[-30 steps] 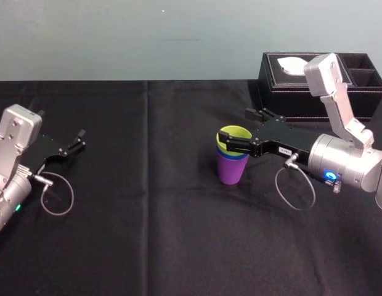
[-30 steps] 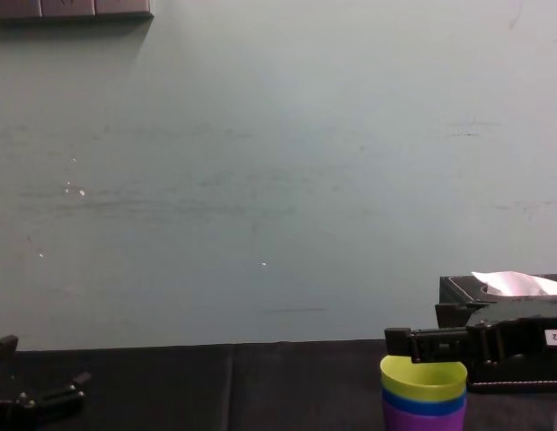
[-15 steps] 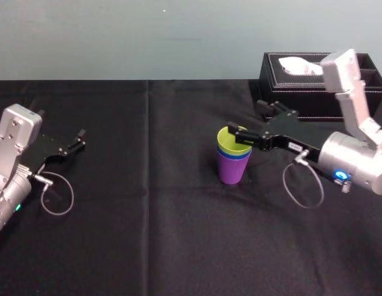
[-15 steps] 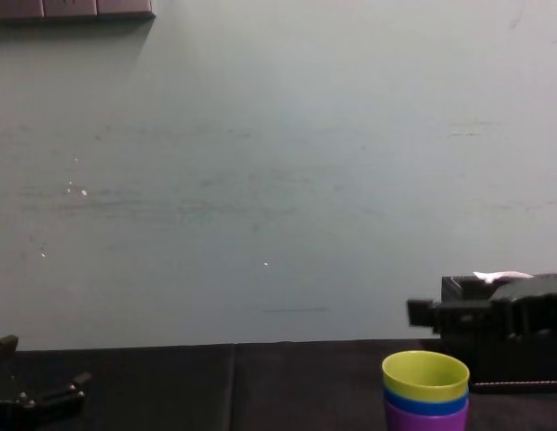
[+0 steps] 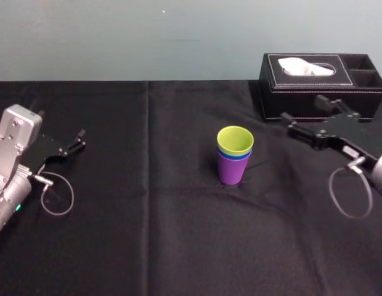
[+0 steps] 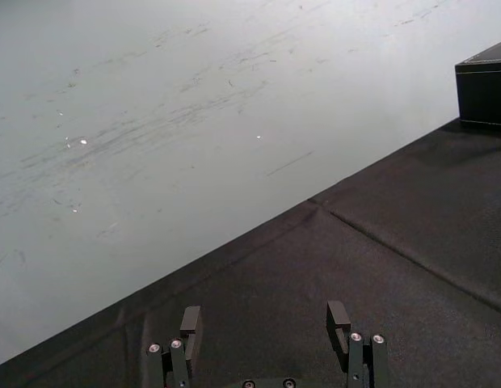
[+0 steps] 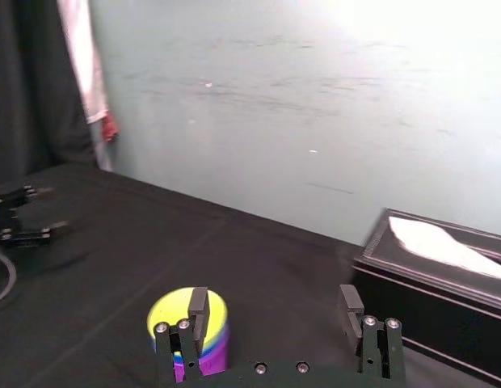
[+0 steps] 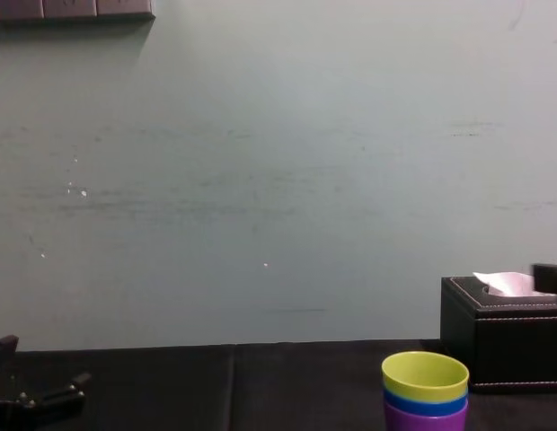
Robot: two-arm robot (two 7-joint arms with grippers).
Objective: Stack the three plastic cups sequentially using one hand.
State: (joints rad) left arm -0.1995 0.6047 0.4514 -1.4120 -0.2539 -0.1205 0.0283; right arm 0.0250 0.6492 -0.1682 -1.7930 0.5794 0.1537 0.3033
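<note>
The three plastic cups are nested into one upright stack just right of the centre of the head view; the yellow-green cup [image 5: 235,140] is set on top with its mouth open upward, the blue cup [image 5: 235,156] is seen as a narrow band beneath its rim, and the purple cup [image 5: 232,171] is stood at the bottom on the black tablecloth [image 5: 178,234]. In the chest view the same stack is cut off by the lower edge, right of centre, with the three colours layered in the same order. Nothing is touching the stack.

The right gripper [image 5: 304,108] is found at the right of the head view, well apart from the cups and in front of the black leather tissue box [image 5: 320,86]; its fingers are spread wide and nothing is held between them. In the right wrist view the two fingers are seen parted, with the stack lying beyond them on the cloth.

The tissue box is placed in the upper right of the head view, with white tissue showing at its slot.

The left gripper [image 5: 79,140] is rested at the far left of the head view, near the cloth; its fingers are parted and hold nothing, as is confirmed in the left wrist view.
</note>
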